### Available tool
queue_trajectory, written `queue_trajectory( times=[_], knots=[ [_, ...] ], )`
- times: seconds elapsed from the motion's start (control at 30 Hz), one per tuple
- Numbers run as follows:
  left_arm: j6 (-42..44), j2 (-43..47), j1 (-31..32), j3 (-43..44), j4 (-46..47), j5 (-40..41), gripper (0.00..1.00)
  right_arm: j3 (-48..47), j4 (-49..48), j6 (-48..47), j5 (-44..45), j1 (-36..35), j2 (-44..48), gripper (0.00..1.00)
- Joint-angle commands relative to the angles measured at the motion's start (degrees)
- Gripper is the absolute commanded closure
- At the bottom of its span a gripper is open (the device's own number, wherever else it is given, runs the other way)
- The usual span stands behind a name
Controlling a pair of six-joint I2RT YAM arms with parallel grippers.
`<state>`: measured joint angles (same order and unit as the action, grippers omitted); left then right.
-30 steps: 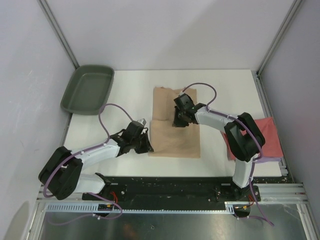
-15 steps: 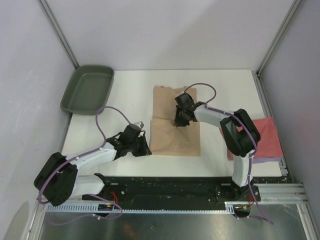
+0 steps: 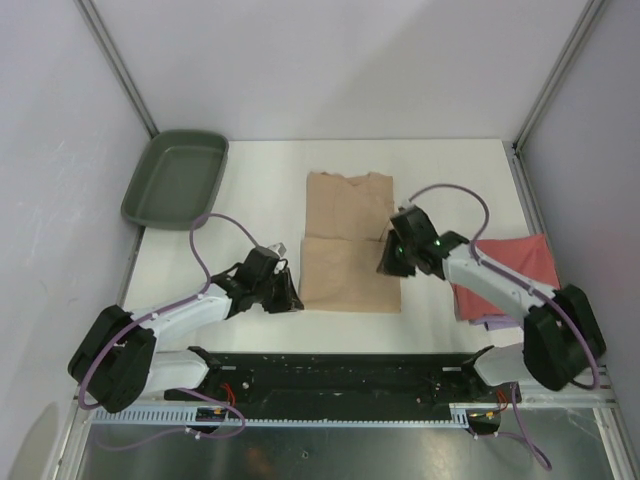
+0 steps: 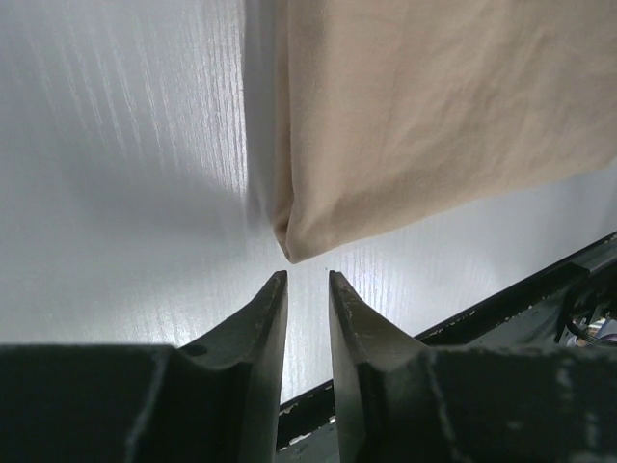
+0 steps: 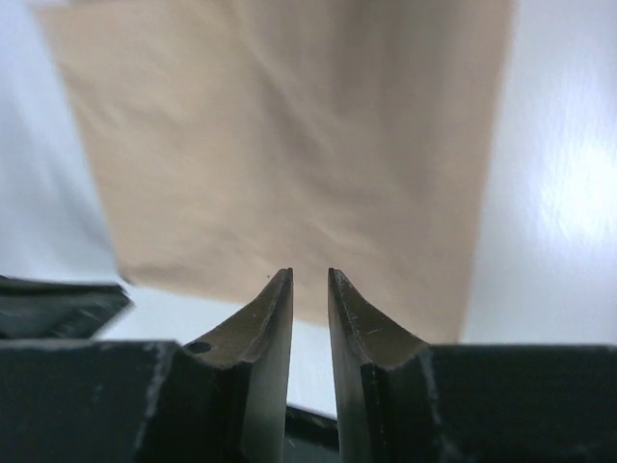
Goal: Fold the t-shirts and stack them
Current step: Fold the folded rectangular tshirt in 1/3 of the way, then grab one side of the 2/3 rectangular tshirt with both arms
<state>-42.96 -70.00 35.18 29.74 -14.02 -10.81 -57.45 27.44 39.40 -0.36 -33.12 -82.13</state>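
Note:
A tan t-shirt [image 3: 346, 225] lies flat mid-table, its near half folded double [image 3: 348, 275]. My left gripper [image 3: 292, 299] sits just off the shirt's near left corner [image 4: 294, 246]. In the left wrist view its jaws [image 4: 308, 281] stand a little apart with only table between them. My right gripper [image 3: 384, 264] hovers at the shirt's right edge, jaws [image 5: 309, 276] narrowly open and empty above the tan cloth [image 5: 289, 145]. A coral-red t-shirt [image 3: 520, 268] lies at the right on a pale lavender one [image 3: 482, 322], partly hidden by the right arm.
A dark green tray [image 3: 176, 178] stands at the back left corner. The black base rail [image 3: 350, 368] runs along the near edge. Grey walls and frame posts close in the table on three sides.
The left gripper has opened and let go of the tan shirt's near left corner. The right arm has swung from the shirt's upper middle out to its right edge.

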Motion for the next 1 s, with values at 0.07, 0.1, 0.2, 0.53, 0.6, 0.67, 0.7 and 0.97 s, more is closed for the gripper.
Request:
queue_trajectory(
  times=[0.07, 0.1, 0.2, 0.53, 0.6, 0.67, 0.7, 0.97],
  knots=[
    [2.07, 1.17, -0.63, -0.21, 0.52, -2.85, 0.71, 13.56, 5.68, 5.37, -1.22, 0.55, 13.94, 0.72],
    [2.17, 1.04, -0.64, -0.34, 0.55, -2.96, 0.70, 14.85, 5.95, 5.97, -1.27, 0.66, 15.47, 0.72],
    [2.38, 0.69, -0.64, -0.67, 0.57, -3.03, 0.70, 17.05, 6.56, 6.85, -1.17, 1.25, 18.11, 0.71],
    [2.20, 0.57, -0.72, -0.78, 0.57, -2.82, 0.69, 20.71, 3.93, 6.71, -2.30, 1.94, 16.36, 0.71],
    [2.12, 0.52, -0.79, -0.61, 0.57, -2.77, 0.69, 21.15, 2.97, 6.80, -2.52, 1.93, 15.63, 0.71],
    [2.08, 0.51, -0.74, -0.50, 0.57, -2.76, 0.69, 21.50, 2.20, 6.94, -2.60, 1.97, 15.03, 0.71],
    [2.08, 0.49, -0.78, -0.49, 0.57, -2.79, 0.69, 21.68, 1.84, 7.02, -2.61, 1.95, 14.74, 0.71],
    [2.13, 1.22, -1.06, -0.86, 0.48, -2.61, 0.69, 24.13, -0.36, 7.48, -1.63, 1.92, 13.47, 0.71]
  ],
)
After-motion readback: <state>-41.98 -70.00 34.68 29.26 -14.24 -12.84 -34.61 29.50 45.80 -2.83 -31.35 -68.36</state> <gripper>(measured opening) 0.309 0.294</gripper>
